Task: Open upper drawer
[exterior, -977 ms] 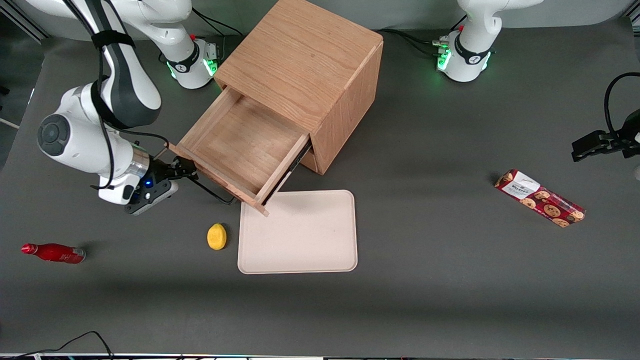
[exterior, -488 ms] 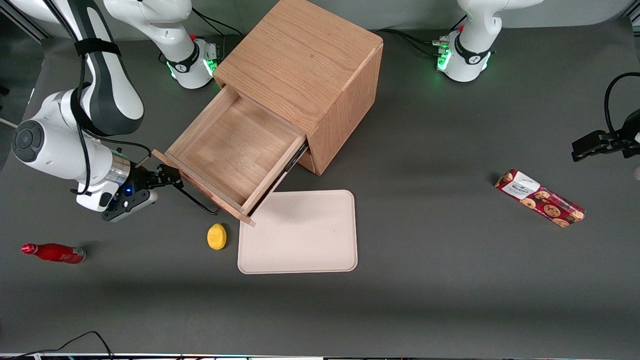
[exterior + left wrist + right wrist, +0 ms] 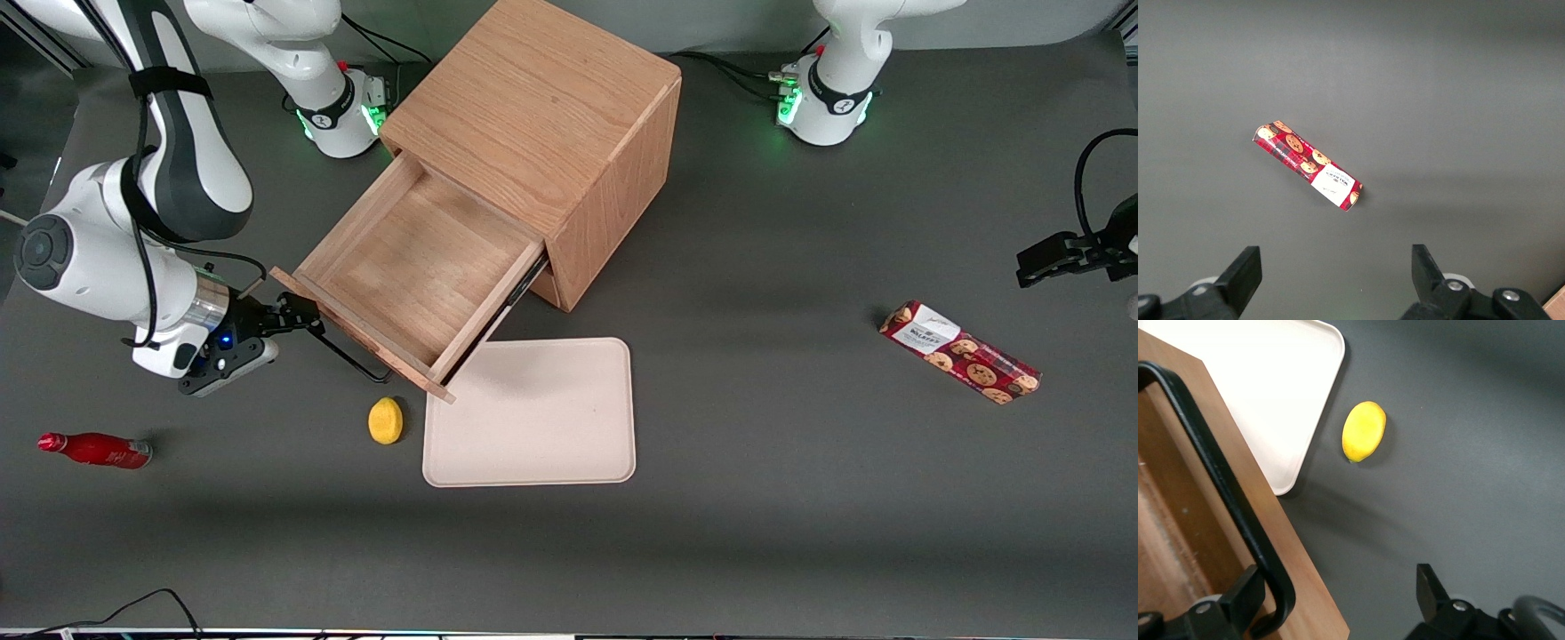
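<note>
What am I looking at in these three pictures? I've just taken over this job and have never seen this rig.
This is a two-armed robot at a table; one arm does the work. The wide picture looks down on the table from the front. The other two come from cameras on the arms' wrists.

A wooden cabinet stands on the table. Its upper drawer is pulled well out and is empty. The working arm's end effector is at the drawer's black handle. It is open and holds nothing.

Nearer the front camera, a lemon lies beside a pale tray. A red bottle lies toward the working arm's end of the table. A cookie box lies toward the parked arm's end, under that arm's wrist camera.
</note>
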Motion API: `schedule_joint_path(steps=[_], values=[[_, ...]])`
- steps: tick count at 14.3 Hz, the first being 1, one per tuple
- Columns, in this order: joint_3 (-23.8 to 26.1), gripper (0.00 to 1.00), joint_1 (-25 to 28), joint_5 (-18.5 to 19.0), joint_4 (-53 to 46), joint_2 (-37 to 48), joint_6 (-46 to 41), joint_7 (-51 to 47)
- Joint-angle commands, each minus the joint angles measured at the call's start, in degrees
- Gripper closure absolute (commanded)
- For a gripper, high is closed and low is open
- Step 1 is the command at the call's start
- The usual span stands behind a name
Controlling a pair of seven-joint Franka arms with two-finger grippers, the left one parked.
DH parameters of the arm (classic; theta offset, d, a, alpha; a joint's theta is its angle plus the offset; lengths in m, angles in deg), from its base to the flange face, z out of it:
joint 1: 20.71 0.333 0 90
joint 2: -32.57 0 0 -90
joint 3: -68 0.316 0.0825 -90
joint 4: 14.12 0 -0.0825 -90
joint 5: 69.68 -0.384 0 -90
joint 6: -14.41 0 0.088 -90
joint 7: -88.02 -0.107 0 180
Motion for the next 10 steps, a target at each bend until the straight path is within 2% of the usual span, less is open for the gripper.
schedule_joint_path(steps=[1, 5, 7, 10], values=[[-1.25, 0.0, -0.02, 2.57, -4.2, 2.22, -3.52, -0.05], [-3.0, 0.0, 0.07, 6.97, -8.85, 4.51, -7.56, -0.23], [-5.98, 0.0, 0.42, 6.19, -10.53, 7.05, -8.19, -1.18], [-8.71, 0.0, 0.86, 6.62, -11.24, 10.22, -8.54, -10.83]])
